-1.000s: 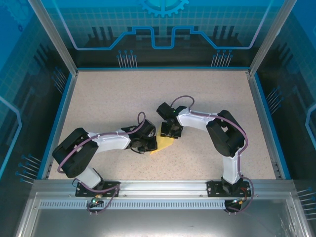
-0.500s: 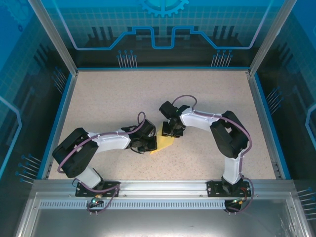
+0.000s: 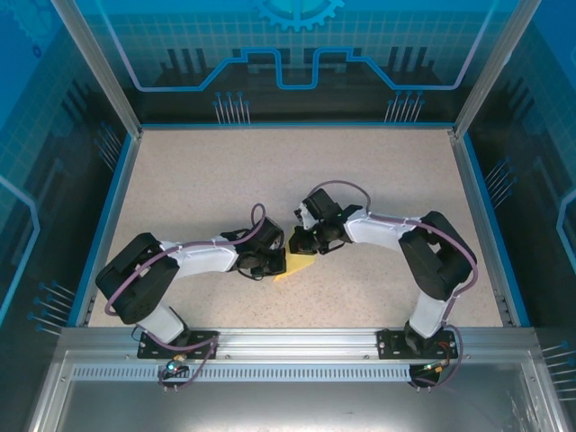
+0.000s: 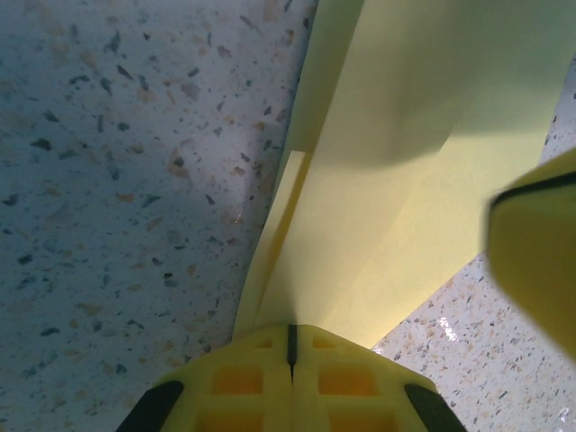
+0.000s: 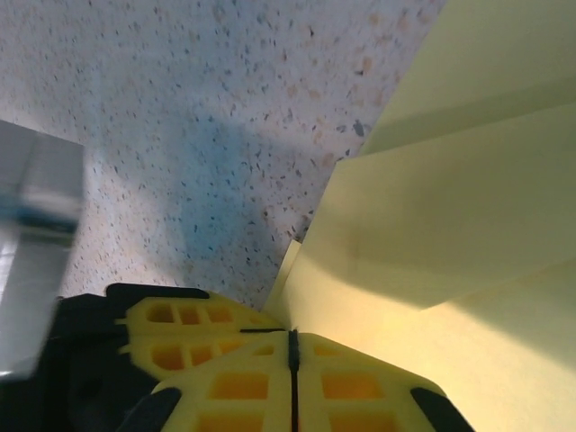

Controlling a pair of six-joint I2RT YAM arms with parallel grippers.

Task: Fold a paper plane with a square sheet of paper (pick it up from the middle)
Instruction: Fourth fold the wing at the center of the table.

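Pale-yellow, part-folded paper plane is near the middle of the speckled table, between both arms. Left gripper is clamped tight on its left edge. Right gripper is nearly closed just above the paper.

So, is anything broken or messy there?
Nothing stands out. The paper is folded with neat creases, and no tear shows. The left gripper pinches an edge of it, and the right gripper is just above it.
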